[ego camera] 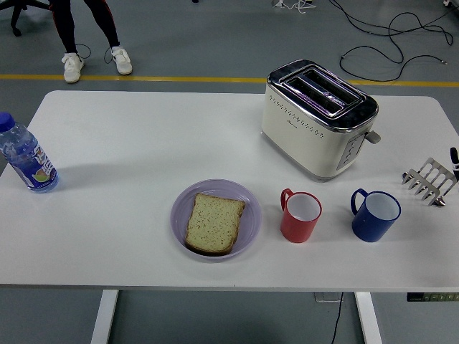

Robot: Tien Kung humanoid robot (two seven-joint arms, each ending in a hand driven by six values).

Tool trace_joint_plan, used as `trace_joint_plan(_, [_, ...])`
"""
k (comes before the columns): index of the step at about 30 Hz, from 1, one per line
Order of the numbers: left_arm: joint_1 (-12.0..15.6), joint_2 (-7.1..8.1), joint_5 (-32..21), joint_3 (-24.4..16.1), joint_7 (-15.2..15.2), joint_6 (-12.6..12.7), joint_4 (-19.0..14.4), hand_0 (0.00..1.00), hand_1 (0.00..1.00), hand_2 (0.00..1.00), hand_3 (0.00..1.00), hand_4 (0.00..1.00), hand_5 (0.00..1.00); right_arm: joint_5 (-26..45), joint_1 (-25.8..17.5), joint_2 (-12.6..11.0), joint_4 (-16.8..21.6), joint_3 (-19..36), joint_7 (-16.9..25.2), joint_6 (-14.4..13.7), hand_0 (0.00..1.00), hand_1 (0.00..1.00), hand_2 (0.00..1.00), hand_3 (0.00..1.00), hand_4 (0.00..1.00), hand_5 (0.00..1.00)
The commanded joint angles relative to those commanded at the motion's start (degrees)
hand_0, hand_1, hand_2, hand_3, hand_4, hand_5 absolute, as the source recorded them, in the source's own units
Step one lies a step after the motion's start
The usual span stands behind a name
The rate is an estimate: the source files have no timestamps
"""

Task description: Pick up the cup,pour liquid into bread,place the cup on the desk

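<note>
A red cup (300, 216) stands upright on the white table (129, 150), just right of the purple plate (247, 201). A slice of bread (214, 223) lies flat on that plate. A blue cup (375, 214) stands to the right of the red one. Only a small black tip of my right hand (455, 159) shows at the picture's right edge, above the metal toast rack and well away from both cups. My left arm is out of view.
A cream toaster (318, 118) stands behind the cups. A metal toast rack (429, 180) sits at the far right. A blue water bottle (25, 154) stands at the left edge. A person's legs (90, 32) are on the floor beyond the table.
</note>
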Motion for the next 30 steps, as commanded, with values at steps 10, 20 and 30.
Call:
trace_joint_plan(10, [-0.2,-0.11,0.3,-0.4,0.1,-0.1,0.0,0.657,0.693,0.715,0.607,0.341,0.930,0.3,0.5,0.4,-0.5,-0.7,0.4,-0.3,0.664,0.617,0.662,0.615,0.606,0.226])
trace_joint_plan(20, [-0.3,-0.07,0.1,-0.5,0.0,0.0,0.0,0.658,0.694,0.715,0.607,0.340,0.933,0.6,0.7,0.4,-0.5,-0.6,1.9,-1.0,0.688,0.643,0.679,0.617,0.603,0.208])
trace_joint_plan(30, [-0.3,-0.11,0.5,-0.6,0.1,-0.2,0.0,0.658,0.693,0.715,0.607,0.341,0.934,0.6,0.8,0.5,-0.7,-0.5,2.1,-1.1,0.699,0.663,0.691,0.619,0.600,0.209])
